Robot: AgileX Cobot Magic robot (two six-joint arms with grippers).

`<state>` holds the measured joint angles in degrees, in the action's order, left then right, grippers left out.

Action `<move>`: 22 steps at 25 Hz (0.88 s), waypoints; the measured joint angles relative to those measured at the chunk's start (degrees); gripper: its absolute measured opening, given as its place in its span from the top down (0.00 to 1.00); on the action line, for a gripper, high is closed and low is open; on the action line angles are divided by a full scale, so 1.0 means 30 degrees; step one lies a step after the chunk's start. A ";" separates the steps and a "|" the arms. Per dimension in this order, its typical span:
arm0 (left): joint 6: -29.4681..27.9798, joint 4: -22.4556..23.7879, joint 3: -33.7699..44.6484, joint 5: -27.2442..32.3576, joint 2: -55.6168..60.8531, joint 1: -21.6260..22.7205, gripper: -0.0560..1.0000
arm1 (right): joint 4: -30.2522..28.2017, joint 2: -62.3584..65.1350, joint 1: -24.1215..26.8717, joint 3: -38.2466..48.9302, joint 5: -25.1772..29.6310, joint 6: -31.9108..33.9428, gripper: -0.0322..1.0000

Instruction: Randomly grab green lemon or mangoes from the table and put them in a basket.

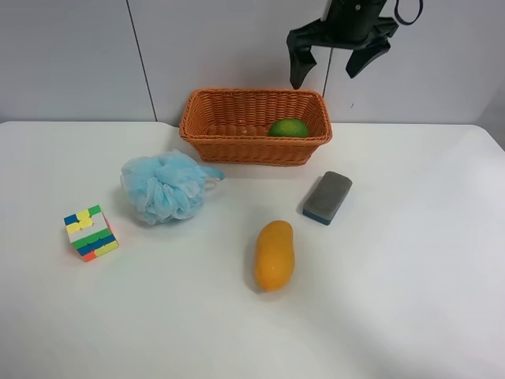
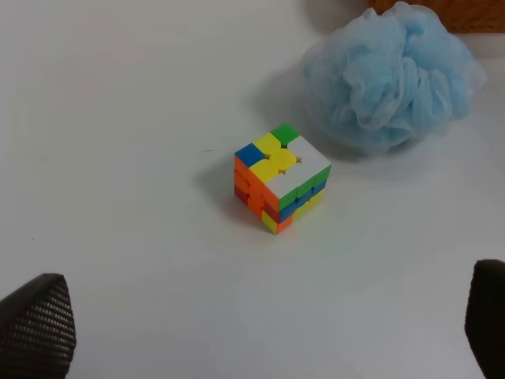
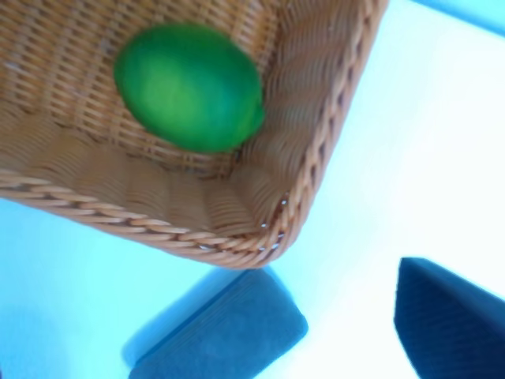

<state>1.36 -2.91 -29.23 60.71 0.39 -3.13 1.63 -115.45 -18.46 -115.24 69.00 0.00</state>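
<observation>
The green lemon (image 1: 289,128) lies inside the orange wicker basket (image 1: 237,150), near its right end. In the right wrist view the lemon (image 3: 189,87) rests in a corner of the basket (image 3: 237,213). The yellow-orange mango (image 1: 274,254) lies on the white table (image 1: 410,276), in front of the basket. My right gripper (image 1: 325,71) hangs open and empty above the basket's right end; one finger (image 3: 450,324) shows in its wrist view. My left gripper (image 2: 260,316) is open and empty above the table, and is out of the exterior high view.
A grey sponge with a blue base (image 1: 327,197) lies between basket and mango, and shows in the right wrist view (image 3: 221,335). A light blue bath pouf (image 1: 163,187) (image 2: 390,79) and a colourful puzzle cube (image 1: 91,233) (image 2: 280,178) sit at the exterior view's left.
</observation>
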 joint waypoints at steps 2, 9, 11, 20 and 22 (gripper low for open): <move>0.0000 0.0000 0.0000 0.0000 0.0000 0.0000 0.01 | 0.0000 0.0807 0.0000 0.0000 0.0121 0.0000 0.01; 0.0000 0.0000 0.0000 0.0000 0.0000 0.0000 0.01 | 0.0000 0.5226 0.0000 0.2725 0.0203 0.0000 0.01; 0.0000 0.0000 0.0000 0.0000 0.0000 0.0000 0.01 | 0.0000 0.7270 0.0000 0.5059 0.0223 0.0000 0.01; 0.0000 0.0000 0.0000 0.0000 0.0000 0.0000 0.01 | 0.0000 1.7887 0.0000 1.4922 0.0287 0.0000 0.01; 0.0000 0.0000 0.0000 0.0000 0.0000 0.0000 0.01 | -0.0018 2.0138 0.0000 1.7008 0.0287 0.0000 0.01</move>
<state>1.36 -2.91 -29.23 60.71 0.39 -3.13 1.58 -55.04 -18.46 -64.22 69.86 0.00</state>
